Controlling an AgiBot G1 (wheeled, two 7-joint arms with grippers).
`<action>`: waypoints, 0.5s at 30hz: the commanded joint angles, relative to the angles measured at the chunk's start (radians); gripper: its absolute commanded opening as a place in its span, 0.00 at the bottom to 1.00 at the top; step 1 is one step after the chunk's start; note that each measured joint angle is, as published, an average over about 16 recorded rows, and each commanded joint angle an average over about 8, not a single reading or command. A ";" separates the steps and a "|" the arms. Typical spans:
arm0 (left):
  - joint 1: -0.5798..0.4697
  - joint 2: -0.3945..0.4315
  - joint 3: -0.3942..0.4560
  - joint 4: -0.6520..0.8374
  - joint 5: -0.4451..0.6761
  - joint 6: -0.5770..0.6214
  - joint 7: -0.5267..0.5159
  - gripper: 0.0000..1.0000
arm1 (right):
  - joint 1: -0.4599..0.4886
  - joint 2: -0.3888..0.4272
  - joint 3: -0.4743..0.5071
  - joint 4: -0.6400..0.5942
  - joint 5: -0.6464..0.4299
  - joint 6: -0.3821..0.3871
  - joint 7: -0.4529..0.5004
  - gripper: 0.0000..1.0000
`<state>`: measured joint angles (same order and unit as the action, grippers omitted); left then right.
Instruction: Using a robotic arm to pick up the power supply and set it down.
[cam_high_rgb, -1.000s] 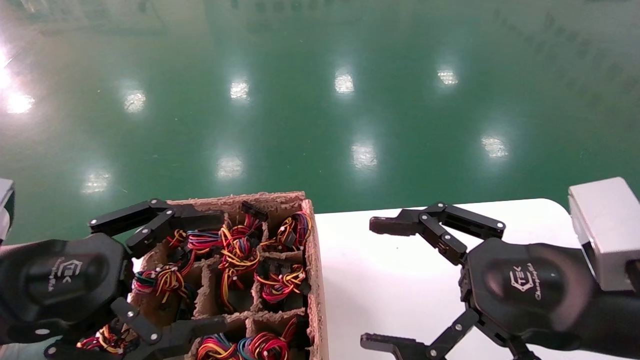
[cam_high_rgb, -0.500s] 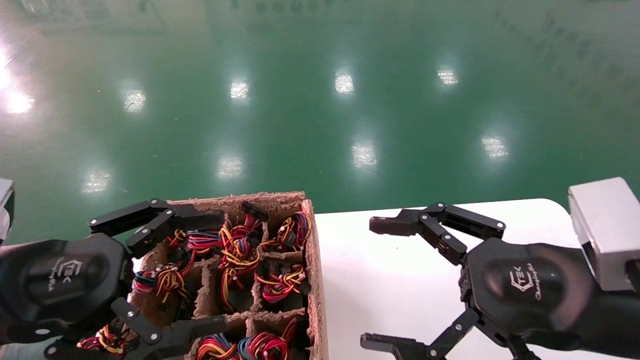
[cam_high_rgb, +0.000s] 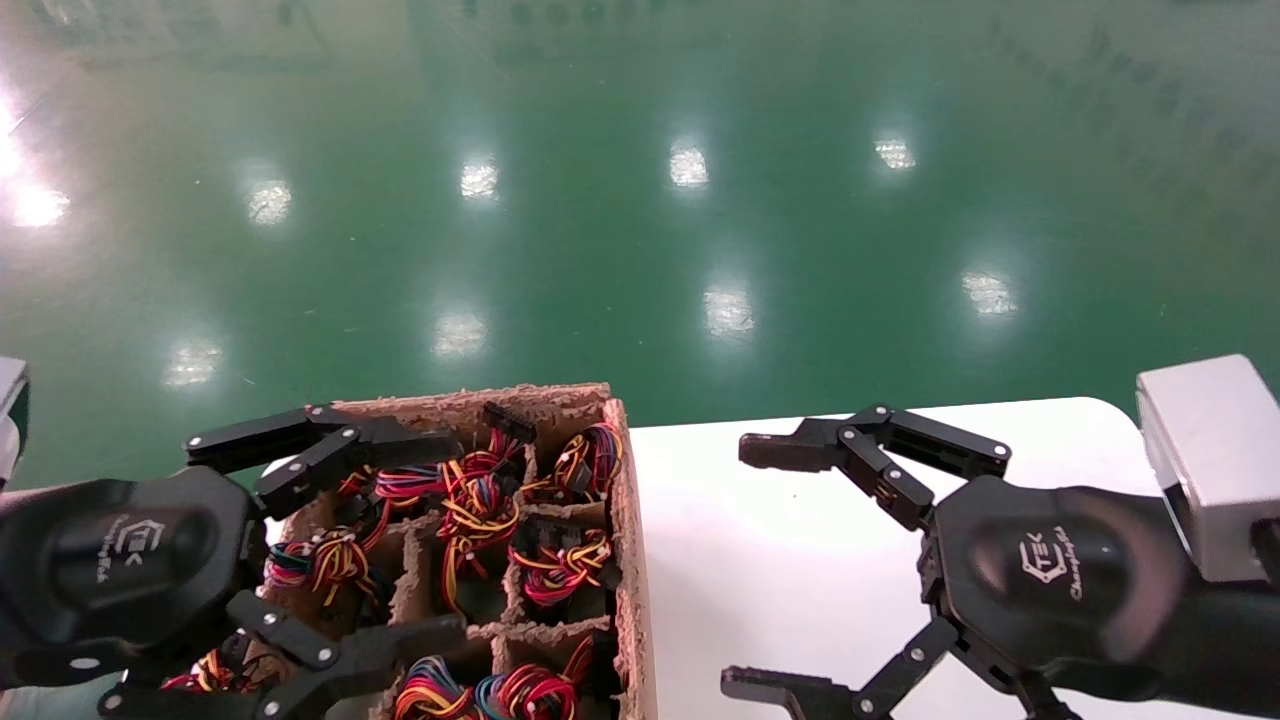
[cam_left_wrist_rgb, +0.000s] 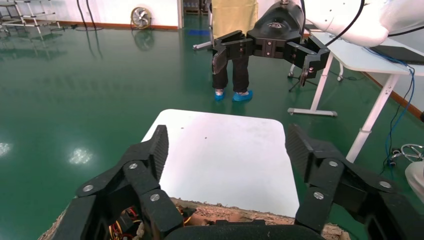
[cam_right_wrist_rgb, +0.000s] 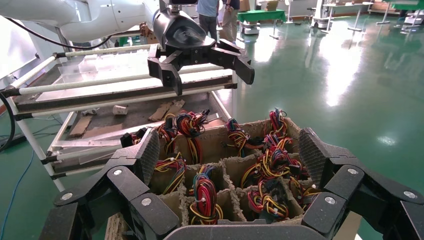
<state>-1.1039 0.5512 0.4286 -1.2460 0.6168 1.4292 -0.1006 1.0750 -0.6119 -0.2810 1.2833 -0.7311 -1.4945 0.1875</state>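
A white table (cam_high_rgb: 800, 560) stands on a glossy green floor (cam_high_rgb: 640, 200). The left gripper (cam_high_rgb: 400, 540), fingers spread, hovers over the carton (cam_high_rgb: 625, 520) holding wire bundles (cam_high_rgb: 480, 510). The right gripper (cam_high_rgb: 790, 570), fingers spread and empty, hangs over the table.

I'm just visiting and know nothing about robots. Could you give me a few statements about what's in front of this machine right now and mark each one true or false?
1. Both grippers have their fingers spread open. True: the left gripper and the right gripper grip nothing.
2. The brown carton has bundles of coloured wires in its compartments. True.
3. The right gripper hangs over the carton. False: it is over the white table.
4. The floor is grey concrete. False: it is glossy green.
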 joint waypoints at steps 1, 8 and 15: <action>0.000 0.000 0.000 0.000 0.000 0.000 0.000 0.00 | 0.000 0.000 0.000 0.000 0.000 0.000 0.000 1.00; 0.000 0.000 0.000 0.000 0.000 0.000 0.000 0.00 | 0.003 -0.005 -0.010 -0.001 -0.019 0.005 0.000 1.00; 0.000 0.000 0.000 0.000 0.000 0.000 0.000 0.00 | 0.018 -0.052 -0.059 -0.009 -0.112 0.043 0.005 1.00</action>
<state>-1.1039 0.5512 0.4287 -1.2459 0.6168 1.4292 -0.1005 1.0931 -0.6741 -0.3461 1.2683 -0.8454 -1.4564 0.1896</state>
